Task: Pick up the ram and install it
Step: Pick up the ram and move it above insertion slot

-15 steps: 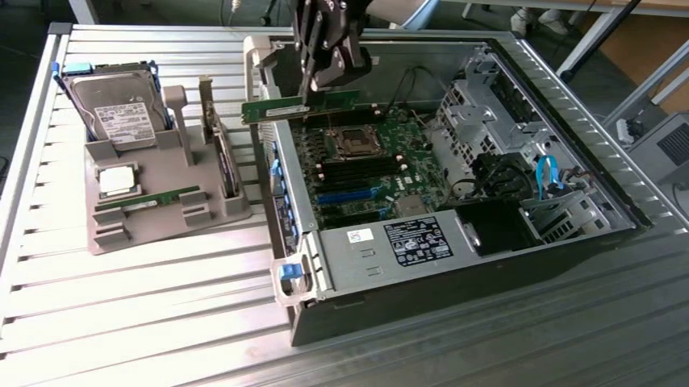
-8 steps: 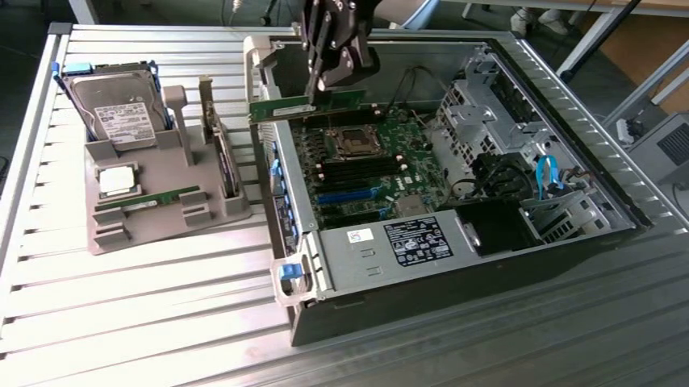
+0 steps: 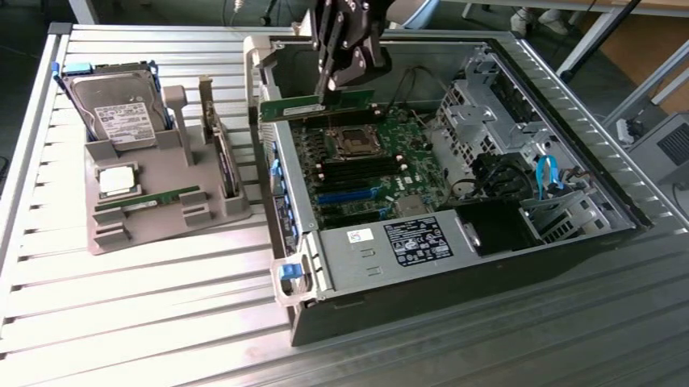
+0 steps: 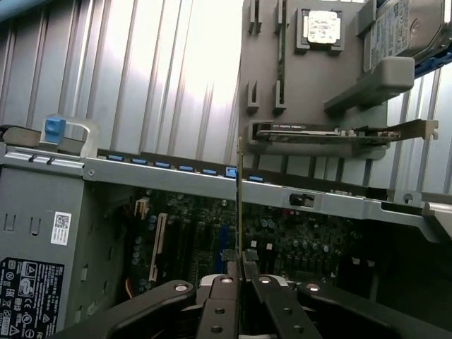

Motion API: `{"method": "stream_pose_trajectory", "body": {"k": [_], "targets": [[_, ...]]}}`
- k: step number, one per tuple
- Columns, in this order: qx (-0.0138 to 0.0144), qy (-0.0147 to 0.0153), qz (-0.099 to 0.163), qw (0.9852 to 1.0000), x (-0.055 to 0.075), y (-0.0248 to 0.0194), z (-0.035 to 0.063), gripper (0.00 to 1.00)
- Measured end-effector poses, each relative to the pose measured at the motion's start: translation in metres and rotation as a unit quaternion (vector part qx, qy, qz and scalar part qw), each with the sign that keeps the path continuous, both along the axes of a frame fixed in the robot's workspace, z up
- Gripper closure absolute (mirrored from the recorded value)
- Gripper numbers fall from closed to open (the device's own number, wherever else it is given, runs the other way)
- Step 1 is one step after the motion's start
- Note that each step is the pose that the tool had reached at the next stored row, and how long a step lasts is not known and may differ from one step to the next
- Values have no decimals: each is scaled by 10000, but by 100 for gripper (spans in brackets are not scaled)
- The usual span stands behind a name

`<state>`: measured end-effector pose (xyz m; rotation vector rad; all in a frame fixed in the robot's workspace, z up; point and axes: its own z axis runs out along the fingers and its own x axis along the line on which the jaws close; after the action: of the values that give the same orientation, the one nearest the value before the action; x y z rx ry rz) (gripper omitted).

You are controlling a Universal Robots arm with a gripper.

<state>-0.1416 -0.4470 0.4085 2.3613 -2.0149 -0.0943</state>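
Note:
The ram (image 3: 306, 107) is a narrow green board held level above the far end of the motherboard (image 3: 372, 173) inside the open computer case (image 3: 603, 173). My gripper (image 3: 342, 85) comes down from above and is shut on the ram's top edge. In the wrist view the ram (image 4: 240, 198) appears edge-on as a thin line rising from between the fingers of my gripper (image 4: 240, 272). It hangs over the motherboard (image 4: 296, 236), near the case's side wall. The long black slots (image 3: 350, 168) and blue slots (image 3: 344, 195) lie below it, apart from it.
A grey parts holder (image 3: 161, 169) stands on the slatted table at the exterior view's left. It carries a hard drive (image 3: 113, 105), a silver processor chip (image 3: 116, 179), another green stick (image 3: 145, 199) and an upright card (image 3: 221, 153). The power supply (image 3: 404, 242) fills the case's near end.

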Motion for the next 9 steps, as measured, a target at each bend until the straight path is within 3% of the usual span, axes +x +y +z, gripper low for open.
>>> {"method": "stream_pose_trajectory", "body": {"k": [9], "targets": [[0, 11, 0, 10000, 118, 0, 0, 89]]}}
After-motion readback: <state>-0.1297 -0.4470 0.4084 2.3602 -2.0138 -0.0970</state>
